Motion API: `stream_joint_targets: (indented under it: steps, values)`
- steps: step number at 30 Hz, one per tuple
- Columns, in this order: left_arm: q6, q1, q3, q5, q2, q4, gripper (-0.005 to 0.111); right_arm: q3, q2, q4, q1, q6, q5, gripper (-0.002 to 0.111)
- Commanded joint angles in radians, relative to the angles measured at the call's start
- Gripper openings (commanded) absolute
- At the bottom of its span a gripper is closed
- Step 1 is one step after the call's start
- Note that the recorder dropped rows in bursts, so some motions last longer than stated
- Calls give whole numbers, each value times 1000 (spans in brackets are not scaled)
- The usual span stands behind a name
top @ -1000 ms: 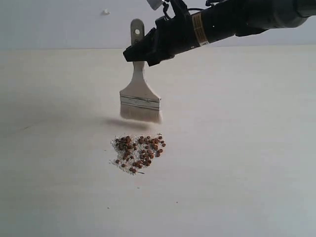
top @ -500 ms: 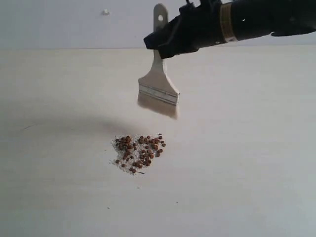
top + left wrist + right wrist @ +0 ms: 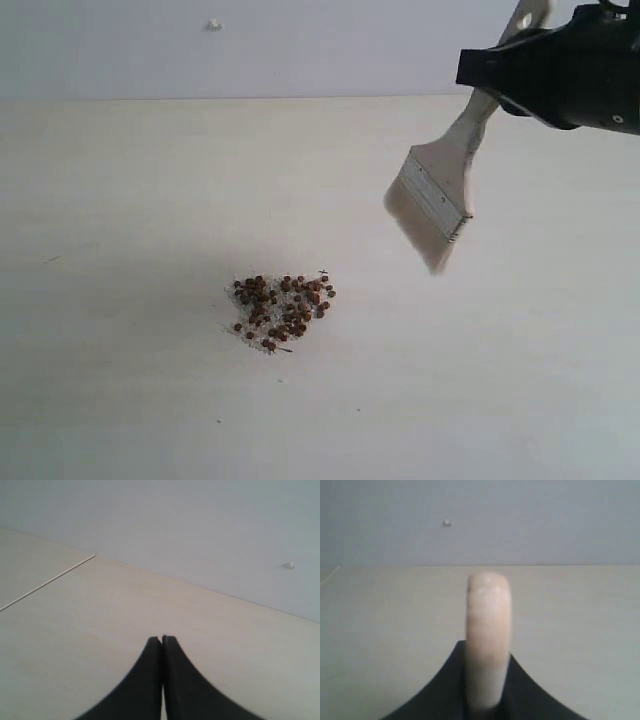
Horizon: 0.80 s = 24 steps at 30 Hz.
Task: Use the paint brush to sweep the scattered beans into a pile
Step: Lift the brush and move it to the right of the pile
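Observation:
The beans [image 3: 283, 309] lie in one small heap of tiny reddish-brown rounds on the pale table, mixed with fine white grains. The paint brush [image 3: 440, 190] hangs in the air to the right of the heap and well above it, tilted, bristles pointing down-left. My right gripper [image 3: 500, 85] is shut on its wooden handle [image 3: 488, 630], whose end sticks out past the black fingers. My left gripper [image 3: 162, 639] is shut with nothing in it, over bare table; it does not show in the exterior view.
A pale wooden table [image 3: 150, 200] runs to a grey wall [image 3: 300, 40] with a small white knob [image 3: 214, 24]. A thin seam [image 3: 47, 582] crosses the table in the left wrist view.
The right arm has carried the brush up and to the right, away from the heap, and the brush has tilted more. The beans have not moved.

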Motion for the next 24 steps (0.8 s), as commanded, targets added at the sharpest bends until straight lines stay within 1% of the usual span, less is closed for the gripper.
stream_joint_targets:
  steps: [1,5,8,11,13,15,19,22,24]
  values:
    - [3,1,2,6,-7,-8,0,3,-11,10,-3,52,-21,0]
    - [3,1,2,6,-7,-8,0,3,15,49,-3,60,-9,0]
    - [3,1,2,6,-7,-8,0,7,51,44,-3,97,60,0]
    - [3,1,2,6,-7,-8,0,29,82,44,-3,74,42,0]
    - [3,1,2,6,-7,-8,0,42,96,57,-3,24,33,0]
    - [3,1,2,6,-7,-8,0,53,96,114,-3,-46,26,0]
    - [3,1,2,6,-7,-8,0,67,94,269,-3,-201,-27,0]
    - [3,1,2,6,-7,-8,0,69,87,386,6,-312,-25,0]
    - [3,1,2,6,-7,-8,0,57,79,498,8,-444,-15,0]
